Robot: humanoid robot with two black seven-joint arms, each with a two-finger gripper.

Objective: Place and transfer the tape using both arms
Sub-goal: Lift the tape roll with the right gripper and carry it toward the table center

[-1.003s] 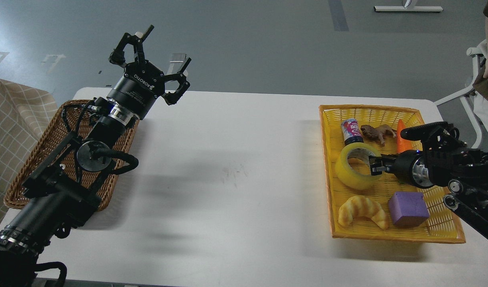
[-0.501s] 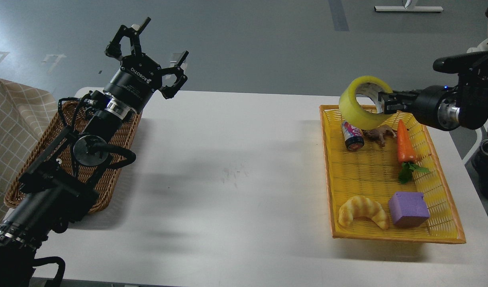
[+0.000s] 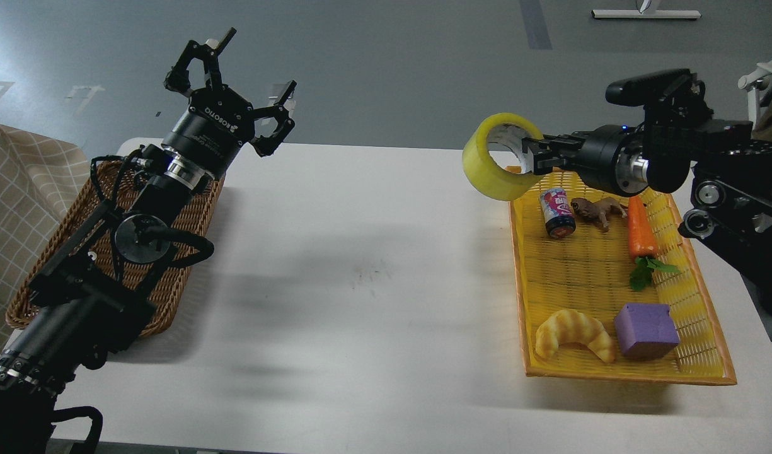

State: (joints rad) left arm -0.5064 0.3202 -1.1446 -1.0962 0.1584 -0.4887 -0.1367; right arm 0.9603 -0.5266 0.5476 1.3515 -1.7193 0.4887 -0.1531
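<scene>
The tape, a wide yellow roll with a pale core, hangs in the air above the far left corner of the yellow basket. My right gripper is shut on the roll's right wall, one finger inside the core. My left gripper is open and empty, raised above the far end of the brown wicker basket at the table's far left.
The yellow basket holds a small can, a brown toy animal, a carrot, a croissant and a purple cube. A checked cloth lies at the left edge. The white table lies between the baskets.
My right gripper lifted the tape out of the yellow basket and carried it up and to the left, past the basket's corner. My left gripper rose slightly.
</scene>
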